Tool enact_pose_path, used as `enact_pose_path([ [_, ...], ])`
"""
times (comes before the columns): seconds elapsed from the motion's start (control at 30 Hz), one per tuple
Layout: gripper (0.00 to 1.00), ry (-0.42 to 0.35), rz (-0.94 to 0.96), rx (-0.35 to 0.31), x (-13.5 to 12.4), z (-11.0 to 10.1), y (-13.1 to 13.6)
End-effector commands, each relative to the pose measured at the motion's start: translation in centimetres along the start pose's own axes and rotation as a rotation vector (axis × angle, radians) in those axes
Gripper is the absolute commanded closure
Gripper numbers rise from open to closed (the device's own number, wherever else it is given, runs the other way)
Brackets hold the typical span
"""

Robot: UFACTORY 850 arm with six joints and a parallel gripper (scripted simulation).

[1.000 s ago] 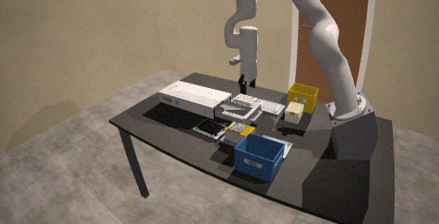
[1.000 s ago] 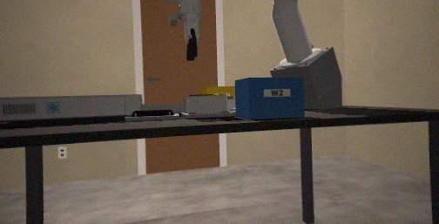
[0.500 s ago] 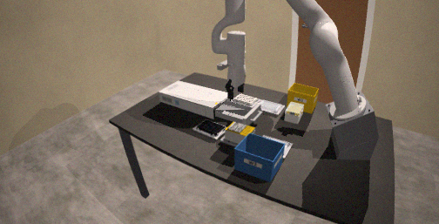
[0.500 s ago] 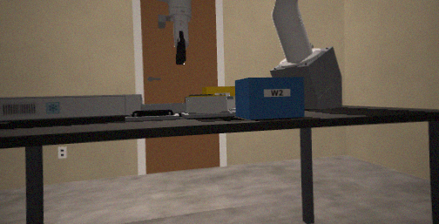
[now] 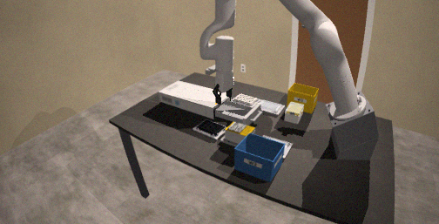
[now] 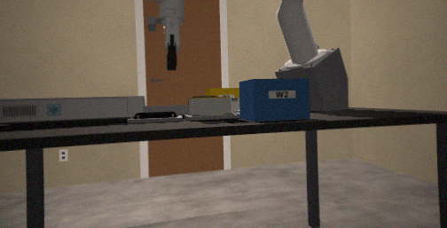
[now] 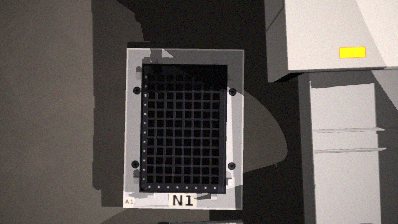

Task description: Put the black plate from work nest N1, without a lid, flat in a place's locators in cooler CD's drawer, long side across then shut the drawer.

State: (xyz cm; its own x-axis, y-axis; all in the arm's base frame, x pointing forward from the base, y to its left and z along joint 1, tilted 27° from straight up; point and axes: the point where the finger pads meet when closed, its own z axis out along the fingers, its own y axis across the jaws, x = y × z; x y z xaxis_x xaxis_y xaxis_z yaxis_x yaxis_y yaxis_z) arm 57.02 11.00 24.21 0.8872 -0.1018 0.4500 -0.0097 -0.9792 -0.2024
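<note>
The black plate (image 5: 210,127) (image 6: 155,115) (image 7: 184,135) has no lid and sits flat in the work nest N1 (image 7: 131,125), filling the middle of the wrist view. The cooler CD (image 5: 187,94) (image 6: 89,109) (image 7: 320,30) is a long, low white box. Its drawer (image 7: 345,185) stands open, with thin raised locators across its floor. The lamp (image 7: 352,52) on the cooler's top is lit yellow. My gripper (image 5: 223,96) (image 6: 171,64) is open and empty, pointing down well above the bench near N1. Its fingers do not show in the wrist view.
A yellow-topped rack (image 5: 239,128) stands beside N1, with the blue bin W2 (image 5: 259,159) (image 6: 275,102) in front. Beyond the drawer are a white plate (image 5: 246,99) and a clear plate (image 5: 271,106). A small pale box (image 5: 294,112) stands before the yellow bin (image 5: 303,94).
</note>
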Motion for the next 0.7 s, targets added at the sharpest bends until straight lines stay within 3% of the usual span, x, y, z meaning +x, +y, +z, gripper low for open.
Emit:
enact_pose_path([
  [0.0, 0.00, -0.036, 0.002, -0.023, 2.2, 1.1, -1.8],
  [0.4, 0.00, -0.036, 0.002, -0.023, 5.5, 2.8, -4.8],
  [0.67, 0.00, -0.036, 0.002, -0.023, 5.5, 2.8, -4.8],
])
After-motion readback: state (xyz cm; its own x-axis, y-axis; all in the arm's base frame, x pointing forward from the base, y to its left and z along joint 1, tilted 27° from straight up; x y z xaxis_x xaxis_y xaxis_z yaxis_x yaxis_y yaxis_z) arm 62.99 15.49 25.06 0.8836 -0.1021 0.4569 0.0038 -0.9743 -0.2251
